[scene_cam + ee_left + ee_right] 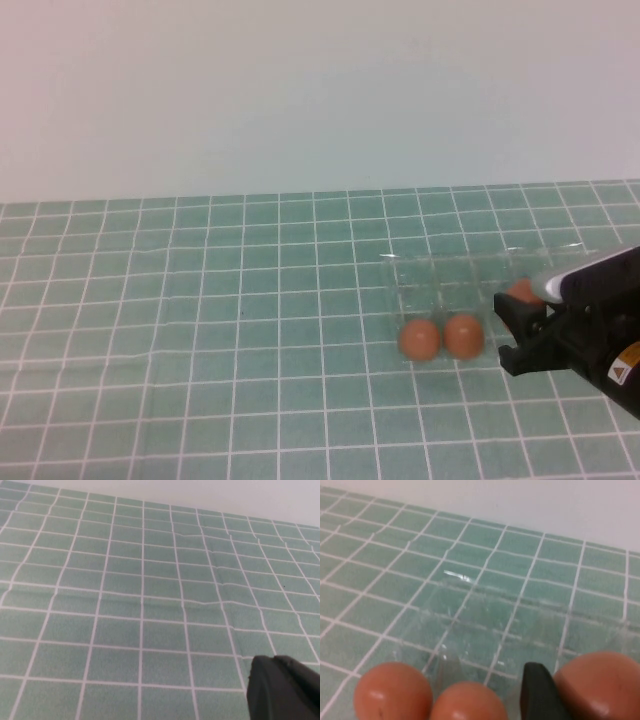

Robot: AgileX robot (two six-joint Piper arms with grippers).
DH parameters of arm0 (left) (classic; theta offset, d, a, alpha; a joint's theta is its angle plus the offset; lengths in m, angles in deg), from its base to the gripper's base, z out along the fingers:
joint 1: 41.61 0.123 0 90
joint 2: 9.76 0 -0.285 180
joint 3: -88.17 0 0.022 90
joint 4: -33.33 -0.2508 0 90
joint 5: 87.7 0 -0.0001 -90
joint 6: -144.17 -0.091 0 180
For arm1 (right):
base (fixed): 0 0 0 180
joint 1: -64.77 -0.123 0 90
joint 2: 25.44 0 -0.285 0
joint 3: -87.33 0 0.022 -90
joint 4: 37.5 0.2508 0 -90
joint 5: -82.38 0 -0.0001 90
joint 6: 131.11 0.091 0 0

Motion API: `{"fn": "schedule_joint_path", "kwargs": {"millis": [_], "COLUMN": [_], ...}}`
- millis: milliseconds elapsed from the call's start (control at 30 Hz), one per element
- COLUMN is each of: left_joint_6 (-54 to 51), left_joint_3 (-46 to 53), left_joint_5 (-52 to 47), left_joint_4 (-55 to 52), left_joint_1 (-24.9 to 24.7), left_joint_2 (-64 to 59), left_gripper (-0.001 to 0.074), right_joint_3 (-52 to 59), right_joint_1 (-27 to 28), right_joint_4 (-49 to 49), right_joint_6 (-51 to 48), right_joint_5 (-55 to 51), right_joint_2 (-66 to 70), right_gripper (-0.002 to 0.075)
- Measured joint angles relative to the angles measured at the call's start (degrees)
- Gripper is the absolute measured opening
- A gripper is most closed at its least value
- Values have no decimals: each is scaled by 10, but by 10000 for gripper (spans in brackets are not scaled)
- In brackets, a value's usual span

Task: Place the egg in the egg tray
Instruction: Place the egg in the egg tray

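The clear egg tray (450, 280) lies on the green checked mat, right of centre, and also shows in the right wrist view (485, 620). Two orange-brown eggs (420, 339) (463, 335) sit side by side in the near row at its left end; both also show in the right wrist view (392, 692) (467, 702). My right gripper (522, 318) is partly open around a third egg (521, 291) at the tray's right end. In the right wrist view this egg (600, 680) presses against one black finger (536, 690). My left gripper (282, 690) is shut and empty over bare mat.
The green mat with white grid lines (200, 330) covers the table up to a pale wall at the back. The mat has slight wrinkles (200, 600). The tray's far row of cups (470, 268) holds nothing.
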Motion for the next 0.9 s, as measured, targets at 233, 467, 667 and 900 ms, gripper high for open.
{"fn": "schedule_joint_path", "kwargs": {"millis": [233, 467, 667, 900], "left_joint_6": [0, 0, 0, 0], "left_joint_3": [0, 0, 0, 0], "left_joint_5": [0, 0, 0, 0], "left_joint_4": [0, 0, 0, 0], "left_joint_1": [0, 0, 0, 0], "left_joint_2": [0, 0, 0, 0], "left_gripper": [-1, -1, -1, -1], "right_joint_3": [0, 0, 0, 8], "right_joint_1": [0, 0, 0, 0], "right_joint_4": [0, 0, -6, -17], "right_joint_6": [-1, -20, -20, -20], "right_joint_5": [48, 113, 116, 119], "right_joint_2": [69, 110, 113, 100], "right_gripper": [356, 356, 365, 447]}}
